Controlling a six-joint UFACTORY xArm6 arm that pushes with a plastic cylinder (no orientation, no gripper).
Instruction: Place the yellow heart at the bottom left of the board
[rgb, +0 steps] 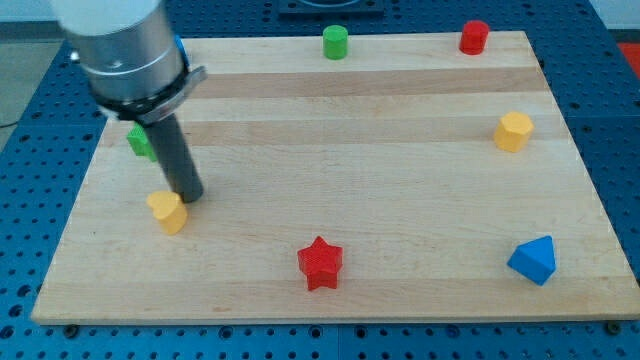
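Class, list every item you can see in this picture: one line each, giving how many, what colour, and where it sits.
Yellow heart: one, yellow, near the board's left edge, lower half.
Red star: one, red, bottom centre.
Blue block: one, blue, wedge-like, bottom right.
Yellow block: one, yellow, roughly hexagonal, right edge, upper half.
Red cylinder: one, red, top right.
Green cylinder: one, green, top centre.
Green block: one, green, left edge, partly hidden behind the rod; shape unclear.
Board: one, light wood, filling most of the view.
Perforated surface: blue, around the board.
My tip: one, dark rod end, just above and right of the yellow heart, at its edge.
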